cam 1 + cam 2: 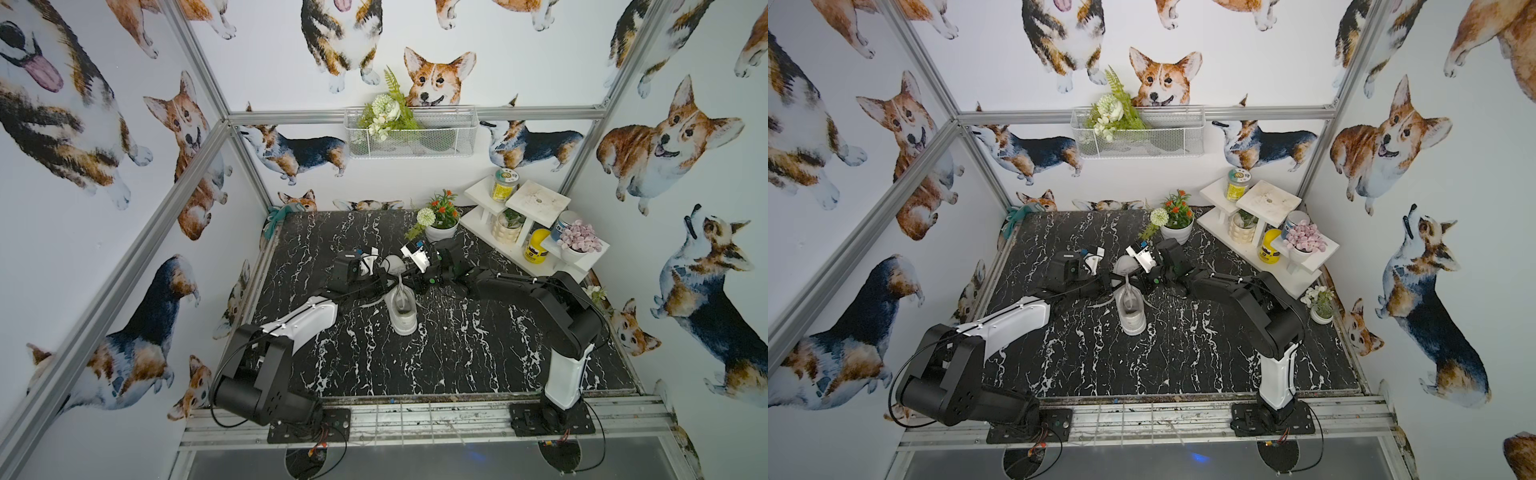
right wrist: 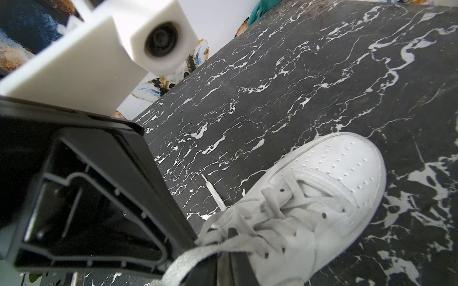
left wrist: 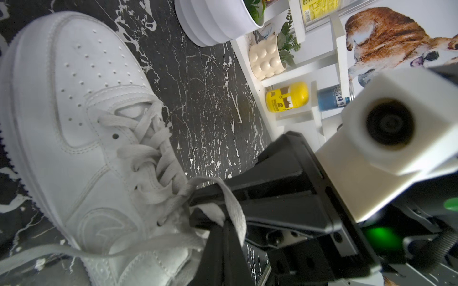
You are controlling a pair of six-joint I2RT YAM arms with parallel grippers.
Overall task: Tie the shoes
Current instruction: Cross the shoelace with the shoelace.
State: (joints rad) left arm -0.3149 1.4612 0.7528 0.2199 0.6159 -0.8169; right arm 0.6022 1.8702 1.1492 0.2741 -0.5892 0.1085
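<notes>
One white low-top shoe [image 1: 402,316] lies mid-table on the black marble top, its toe toward the back wall; it also shows in the other top view [image 1: 1133,318]. Both grippers meet over its laced part. In the left wrist view my left gripper [image 3: 223,222] is shut on a flat white lace [image 3: 231,205] that folds over its black fingers, beside the shoe [image 3: 81,123]. In the right wrist view my right gripper [image 2: 226,247] has a strip of lace [image 2: 195,255] pinched between its narrowly spaced fingers, at the shoe's [image 2: 322,198] top eyelets. In a top view the left gripper [image 1: 388,277] and right gripper [image 1: 409,280] nearly touch.
A white flower pot [image 1: 442,226] stands just behind the right gripper. A white stepped shelf [image 1: 490,224] with a yellow jar [image 1: 536,245] and small pots fills the back right corner. A small pot [image 1: 596,293] sits at the right edge. A wire basket [image 1: 409,131] hangs on the back wall.
</notes>
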